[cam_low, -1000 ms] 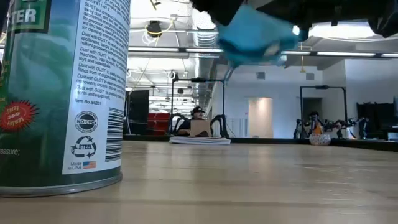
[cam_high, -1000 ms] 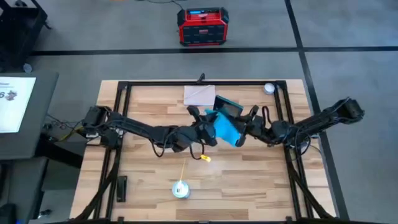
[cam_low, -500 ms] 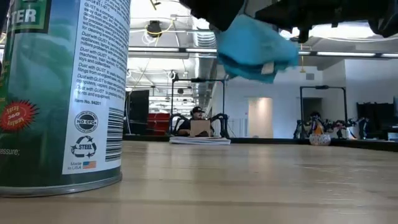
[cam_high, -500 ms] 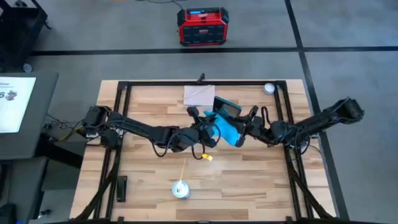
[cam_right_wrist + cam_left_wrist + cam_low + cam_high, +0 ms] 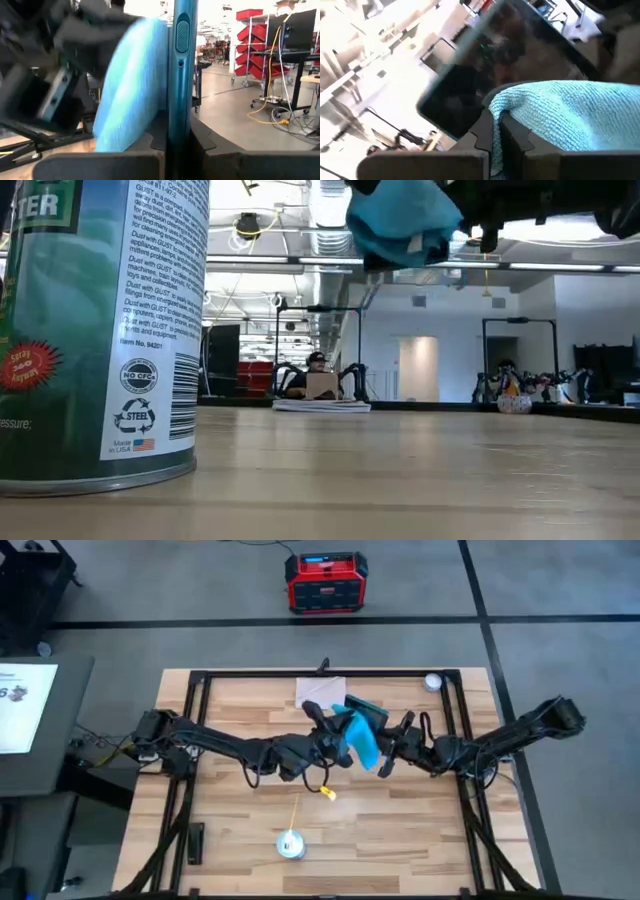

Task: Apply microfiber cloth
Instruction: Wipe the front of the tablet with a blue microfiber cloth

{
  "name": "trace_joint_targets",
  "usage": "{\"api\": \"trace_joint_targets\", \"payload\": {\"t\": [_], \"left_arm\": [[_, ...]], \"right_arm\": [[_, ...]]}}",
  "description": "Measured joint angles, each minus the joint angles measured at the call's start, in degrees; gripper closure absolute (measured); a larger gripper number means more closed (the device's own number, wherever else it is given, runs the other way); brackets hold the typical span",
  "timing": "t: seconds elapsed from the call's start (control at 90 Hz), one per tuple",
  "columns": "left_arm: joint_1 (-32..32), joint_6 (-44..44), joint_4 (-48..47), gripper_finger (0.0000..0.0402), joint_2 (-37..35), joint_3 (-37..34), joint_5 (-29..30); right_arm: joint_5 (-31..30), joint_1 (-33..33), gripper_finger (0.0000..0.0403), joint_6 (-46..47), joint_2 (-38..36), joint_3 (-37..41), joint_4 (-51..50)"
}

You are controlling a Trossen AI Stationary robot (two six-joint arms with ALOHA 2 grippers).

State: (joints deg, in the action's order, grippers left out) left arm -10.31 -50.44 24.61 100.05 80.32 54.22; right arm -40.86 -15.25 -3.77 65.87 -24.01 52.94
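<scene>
- Left wrist view: the left gripper [image 5: 496, 131] is pinched shut on the microfiber cloth [image 5: 560, 112], pressed against the tablet [image 5: 490, 65].
- The right gripper [image 5: 178, 131] clamps the tablet's edge, mid-air.
- The cloth has slid across the screen within the last second; wiping seems underway.
- The screen's condition is unclear.

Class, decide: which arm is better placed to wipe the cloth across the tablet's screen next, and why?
Left: its tool pinches the microfiber cloth against the tablet, while the right tool grips the tablet's edge.
</scene>
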Motion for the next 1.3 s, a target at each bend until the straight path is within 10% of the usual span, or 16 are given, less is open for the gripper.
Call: {"api": "trace_joint_targets", "payload": {"t": [0.733,1.3], "left_arm": [[0.9,14.5,-5.63,0.0402,-0.04,-4.84,-4.66],[2.39,4.36,-0.37,0.0402,-5.3,-2.26,-9.91]], "right_arm": [[0.11,-0.04,0.0393,0.09,0.11,0.07,-1.88],[1.2,-0.17,0.0393,0.72,0.13,0.07,-2.23]]}}
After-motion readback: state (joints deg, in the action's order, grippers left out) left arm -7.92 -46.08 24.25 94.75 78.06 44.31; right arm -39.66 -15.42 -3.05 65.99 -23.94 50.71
